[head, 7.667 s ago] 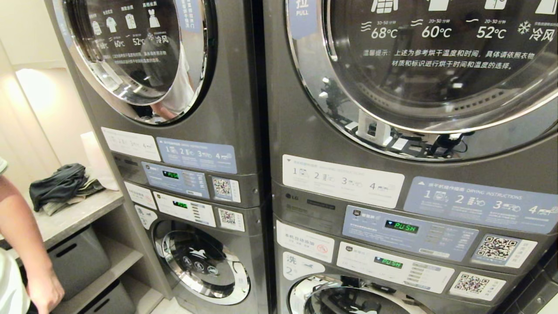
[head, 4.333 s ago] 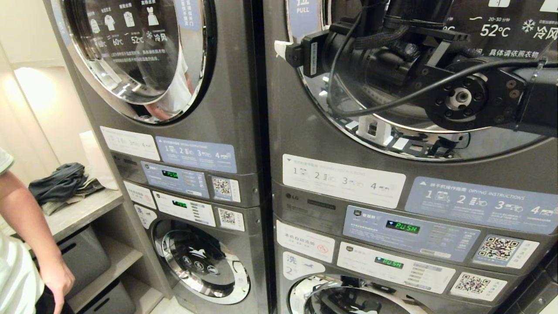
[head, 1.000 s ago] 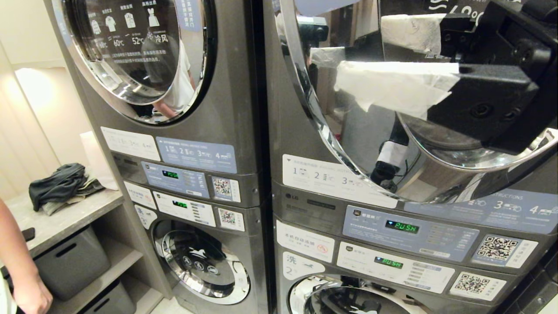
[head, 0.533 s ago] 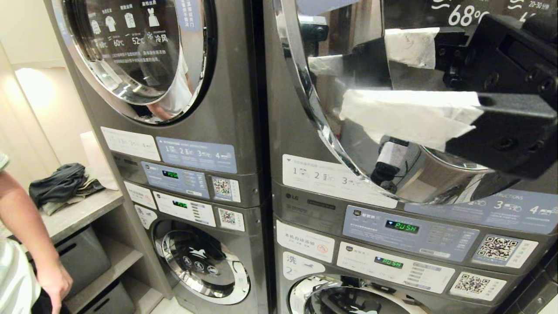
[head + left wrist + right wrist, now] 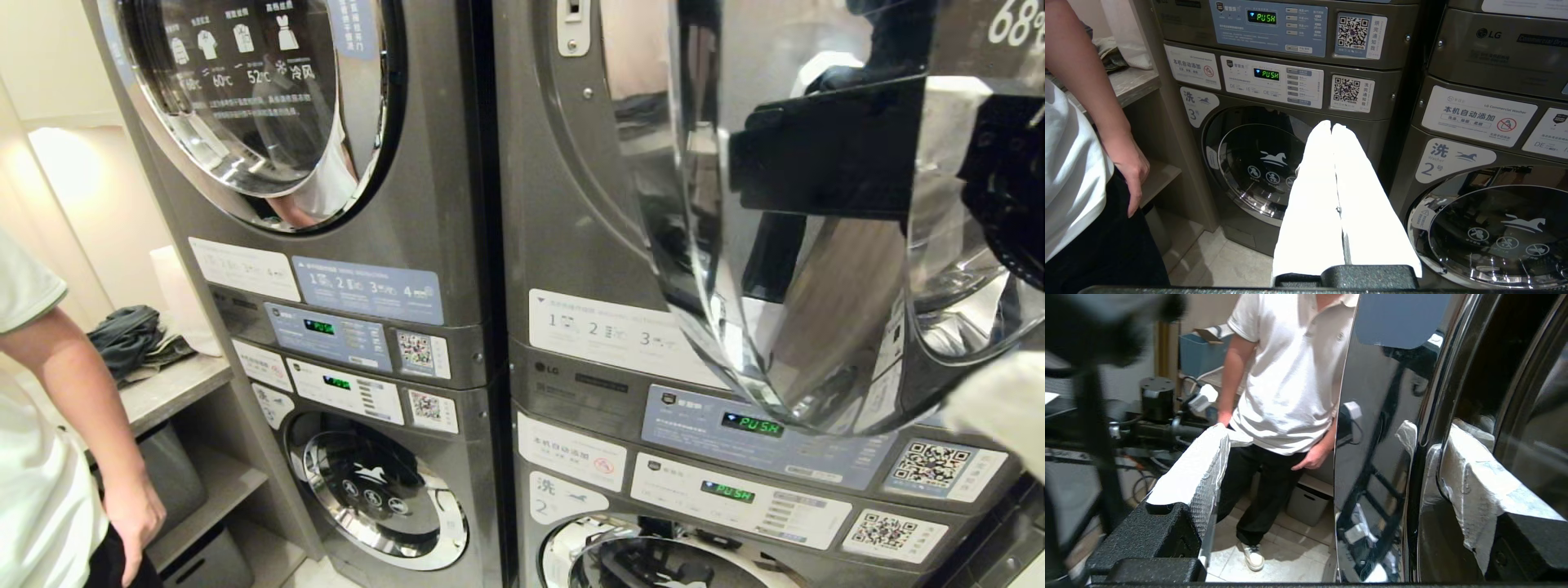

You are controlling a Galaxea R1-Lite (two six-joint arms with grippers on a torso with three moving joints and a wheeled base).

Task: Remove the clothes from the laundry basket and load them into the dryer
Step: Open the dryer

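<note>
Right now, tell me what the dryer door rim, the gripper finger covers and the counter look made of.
Dryer door rim: polished chrome or chromed plastic; it mirrors the room.
Right gripper finger covers: white textured wrap, perhaps tape or cloth, over black pebbled fingers; the weave shows.
Counter: matte grey, stone-look; laminate or stone, can't tell.

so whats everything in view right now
dryer door: one, chrome-rimmed glass, swung open on the right stack
dryer: one more, grey, door shut, upper left stack
washers: two, grey, doors shut, below the dryers
control panels: several, blue and white, green PUSH displays
clothes: dark pile on the grey shelf, far left
storage bin: grey, under the shelf
person: one, white shirt, black trousers, standing left
left gripper: white-wrapped fingers together, low before the washers
right gripper: open, straddling the door's edge
</note>
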